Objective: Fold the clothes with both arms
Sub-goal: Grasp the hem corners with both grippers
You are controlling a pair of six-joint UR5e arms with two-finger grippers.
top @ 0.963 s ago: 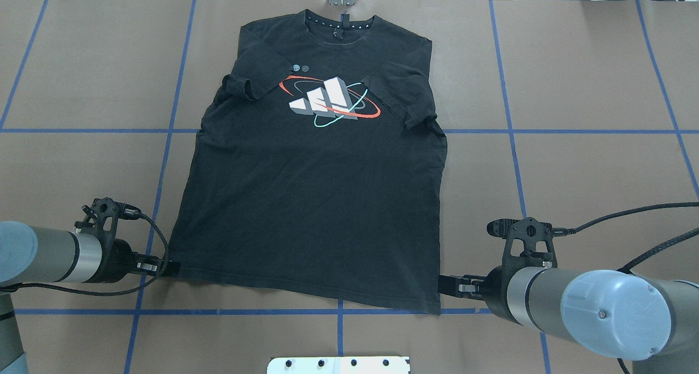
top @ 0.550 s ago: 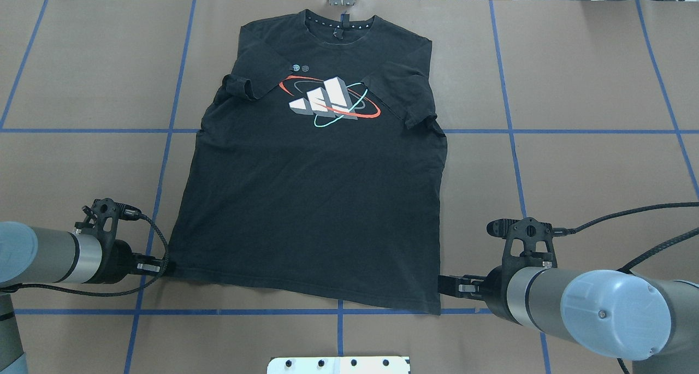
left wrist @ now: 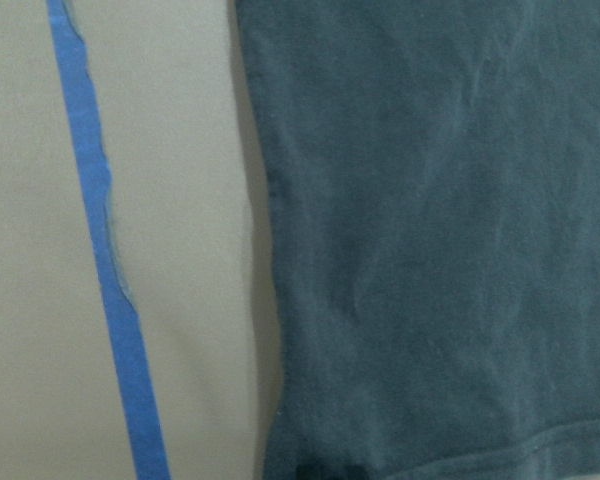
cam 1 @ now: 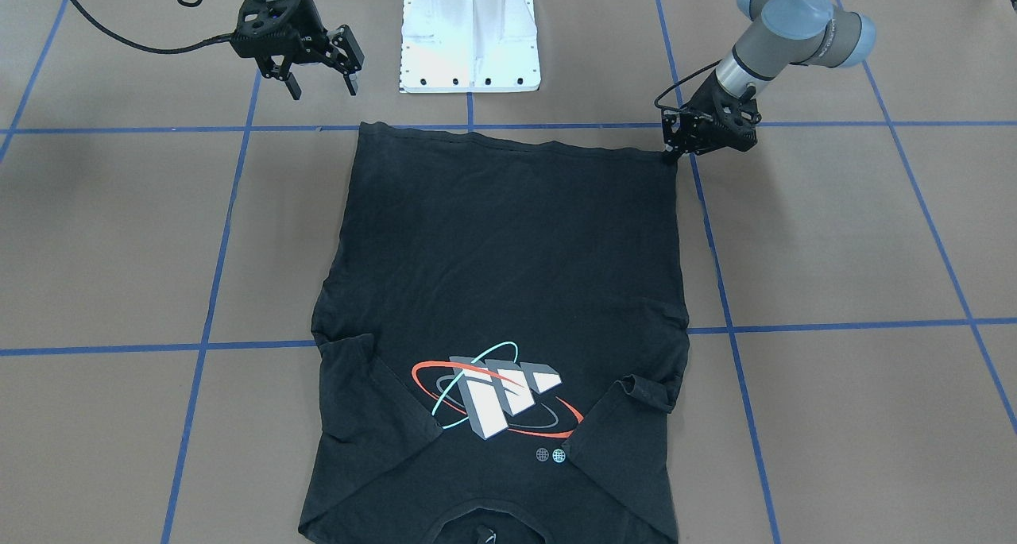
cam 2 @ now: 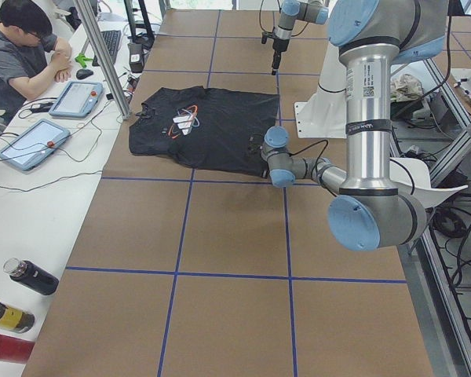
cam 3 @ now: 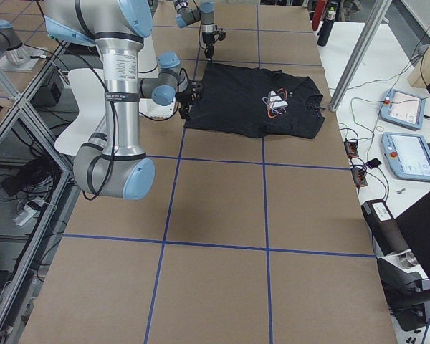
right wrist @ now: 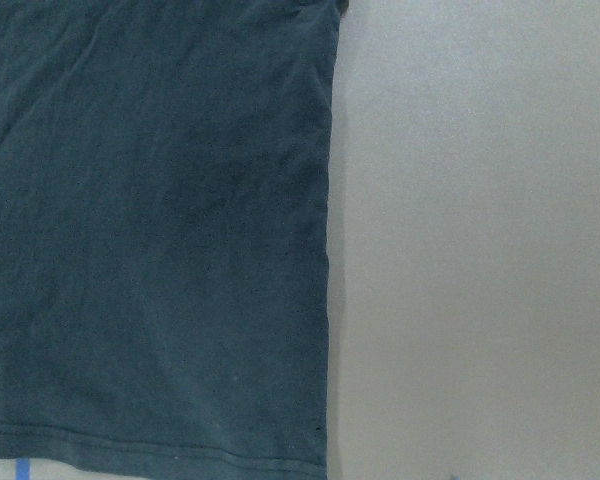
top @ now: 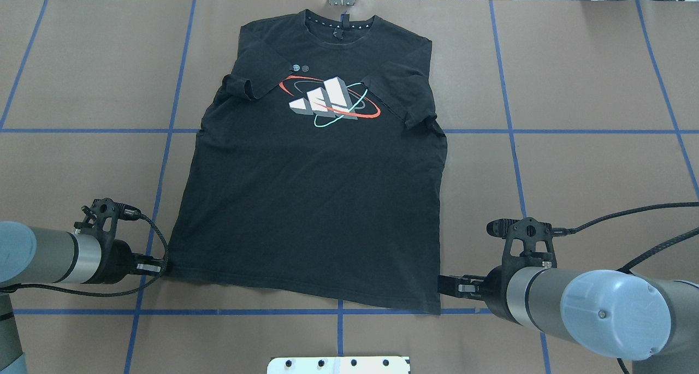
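Brown-papered table [top: 573, 172], gridded with blue tape [top: 508, 117]. Black T-shirt [top: 311, 199] lies flat, print [top: 327, 102] up, collar at the far edge from the robot, hem towards the white pedestal [cam 1: 470, 36]. Both sleeves are folded in over the chest. Left gripper [top: 165, 266] is low at the table, its fingers drawn together on the hem corner on its side, and the cloth there lies flat. Right gripper [cam 1: 322, 86] hangs raised above the table with its fingers spread wide and nothing between them. It is near the other hem corner but apart from the cloth. Operator seated at the side bench.
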